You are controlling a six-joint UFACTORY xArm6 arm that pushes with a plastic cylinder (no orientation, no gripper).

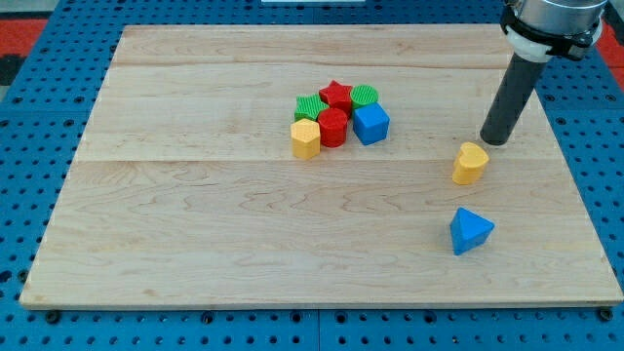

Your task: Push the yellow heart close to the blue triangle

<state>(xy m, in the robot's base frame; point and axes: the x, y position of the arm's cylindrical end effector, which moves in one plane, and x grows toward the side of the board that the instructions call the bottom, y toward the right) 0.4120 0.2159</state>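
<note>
The yellow heart [470,163] sits just below my tip [494,142], slightly toward the view's left, very near it, though I cannot tell if they touch; the blue triangle [471,231] lies farther below, apart from the heart. I cannot make out which way the heart points. I have no jaws, only a dark rod slanting down from the view's top right.

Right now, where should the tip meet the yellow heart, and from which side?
No claw here, so it's a push contact. Meet the yellow heart on its upper face, coming from the view's top. The blue triangle lies almost straight below it, apart. My tip sits just up-right of the heart, so probably shift slightly left first.
</note>
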